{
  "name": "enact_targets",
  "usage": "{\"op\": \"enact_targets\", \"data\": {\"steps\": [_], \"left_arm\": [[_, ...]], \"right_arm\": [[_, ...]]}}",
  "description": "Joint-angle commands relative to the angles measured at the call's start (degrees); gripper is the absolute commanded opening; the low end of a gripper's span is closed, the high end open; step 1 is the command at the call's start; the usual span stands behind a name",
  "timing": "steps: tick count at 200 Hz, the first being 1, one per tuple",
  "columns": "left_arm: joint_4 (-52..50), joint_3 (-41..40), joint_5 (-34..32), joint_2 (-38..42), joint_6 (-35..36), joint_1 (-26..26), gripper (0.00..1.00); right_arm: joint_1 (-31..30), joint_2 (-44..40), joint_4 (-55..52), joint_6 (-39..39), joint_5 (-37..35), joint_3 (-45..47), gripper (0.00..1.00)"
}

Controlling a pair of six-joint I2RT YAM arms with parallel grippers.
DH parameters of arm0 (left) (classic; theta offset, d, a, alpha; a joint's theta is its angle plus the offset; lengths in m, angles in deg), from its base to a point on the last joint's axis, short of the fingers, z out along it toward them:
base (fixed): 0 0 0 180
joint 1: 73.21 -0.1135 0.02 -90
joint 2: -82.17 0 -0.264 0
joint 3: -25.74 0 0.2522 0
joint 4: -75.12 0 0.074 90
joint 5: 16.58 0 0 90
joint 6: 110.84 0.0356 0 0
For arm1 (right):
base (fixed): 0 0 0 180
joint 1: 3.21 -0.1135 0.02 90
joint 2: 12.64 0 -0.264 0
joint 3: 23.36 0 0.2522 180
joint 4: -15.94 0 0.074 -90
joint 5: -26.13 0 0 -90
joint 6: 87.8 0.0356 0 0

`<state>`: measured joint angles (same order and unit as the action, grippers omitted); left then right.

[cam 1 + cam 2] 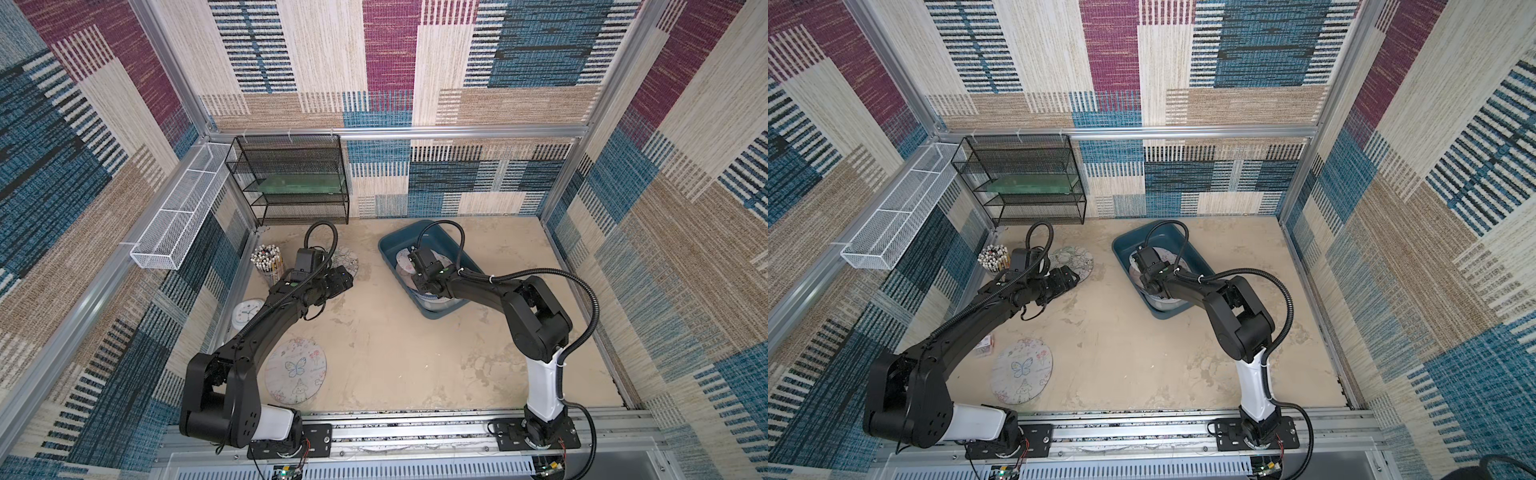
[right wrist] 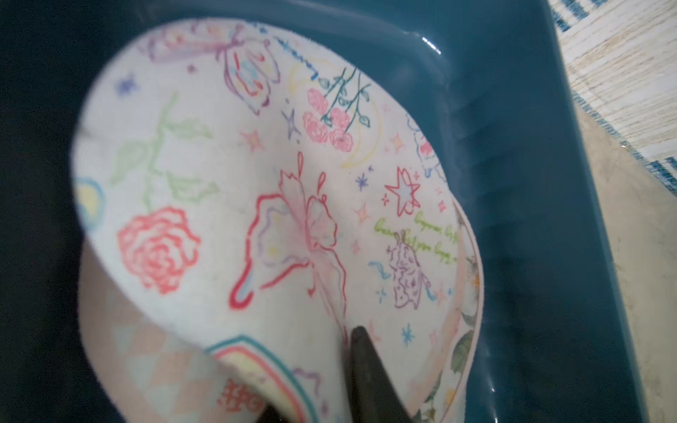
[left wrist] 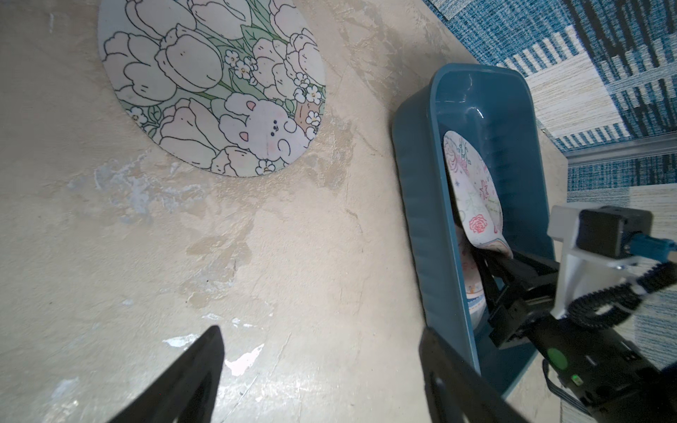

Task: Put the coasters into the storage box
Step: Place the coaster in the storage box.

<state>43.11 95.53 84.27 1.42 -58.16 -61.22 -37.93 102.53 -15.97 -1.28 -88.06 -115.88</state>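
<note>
Coaster with tulips and a bunny (image 3: 205, 84), round, pastel and thin, lies flat just beyond my left claw (image 3: 320, 329), which gapes wide over bare table (image 3: 110, 238), holding nothing; my left arm is nearer. Off toward my right arm, the teal rectangular plastic storage box (image 3: 414, 219) holds several coasters (image 2: 146, 348). My right claw (image 3: 492, 258) is down inside against a curled rose-and-butterfly coaster (image 2: 219, 183); gripped or let go, I cannot tell. Another butterfly-print coaster (image 1: 296, 370) lies by my left arm's base.

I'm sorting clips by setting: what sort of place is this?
Probably a robot lab test cell, not a home: two black robot arms mounted on a metal rail, silver aluminium frame bars edging patterned carpet-tile walls, and staged props such as the teal plastic storage box.
</note>
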Motion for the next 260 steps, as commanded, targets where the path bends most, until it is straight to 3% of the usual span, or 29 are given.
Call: {"op": "enact_targets", "data": {"steps": [1,48,86,150,209,260], "left_arm": [[1.5,-0.08,0.24,-0.29,1.19,-0.04,0.83],[1.22,0.09,-0.34,-0.5,1.12,-0.04,0.84],[-0.45,0.57,-1.53,-0.81,1.47,-0.12,0.86],[-3.34,0.57,-2.87,-0.16,0.78,-0.13,0.86],[-9.75,-2.88,-7.0,3.99,-0.65,-0.15,0.85],[-13.46,-7.03,-10.44,8.23,-2.77,-0.21,0.85]], "right_arm": [[0.45,-1.02,-2.25,2.93,3.18,0.08,0.44],[0.6,-5.7,-4.26,4.84,2.27,0.49,0.67],[0.48,-9.82,-4.77,5.41,7.79,1.88,0.92],[-0.7,-15.23,-2.39,8.56,19.77,4.41,0.96],[-9.59,-12.47,2.53,13.42,29.62,4.67,0.97],[-20.42,-6.86,6.89,8.64,31.4,3.79,0.97]]}}
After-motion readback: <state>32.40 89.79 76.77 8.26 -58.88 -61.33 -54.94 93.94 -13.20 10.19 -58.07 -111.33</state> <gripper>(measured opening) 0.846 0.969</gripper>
